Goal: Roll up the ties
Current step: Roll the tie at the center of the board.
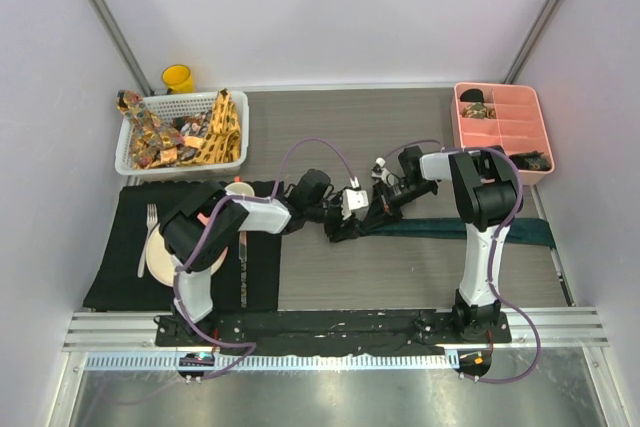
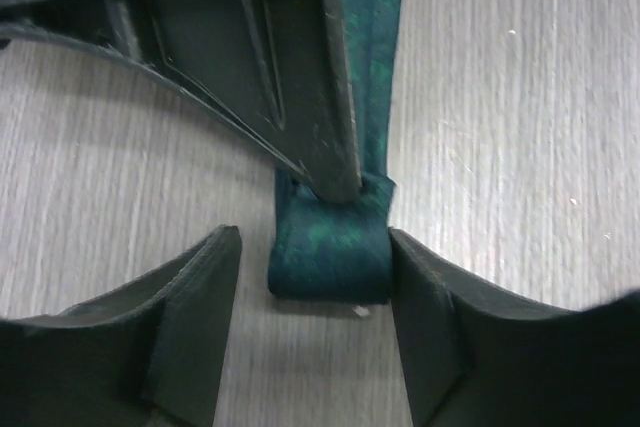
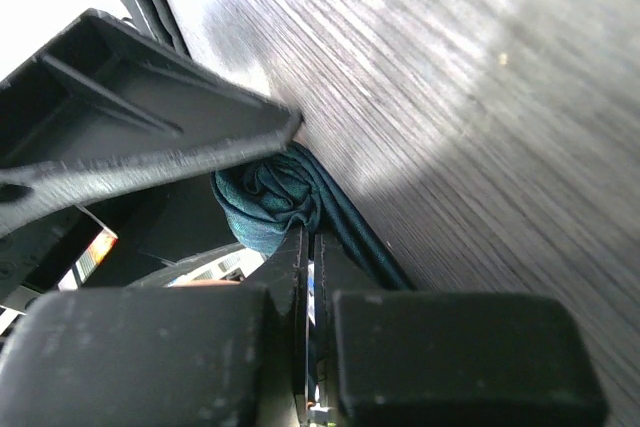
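A dark teal tie [image 1: 450, 228] lies flat across the table's middle, its left end wound into a small roll [image 2: 330, 267]. My right gripper [image 1: 372, 212] is shut on that roll from above, fingertips pinching the fabric [image 3: 262, 202]. My left gripper [image 2: 312, 247] is open and straddles the roll, its right finger [image 2: 450, 327] against the roll's side and its left finger [image 2: 190, 327] a little apart. Patterned yellow-orange and brownish ties [image 1: 215, 137] lie piled in a basket at the back left.
The white basket [image 1: 185, 97] stands at the back left with a yellow cup [image 1: 178, 78] behind it. A pink divided tray [image 1: 510, 112] at the back right holds rolled ties [image 1: 475, 102]. A black placemat [image 1: 120, 257] with plate, fork and cup lies at the left.
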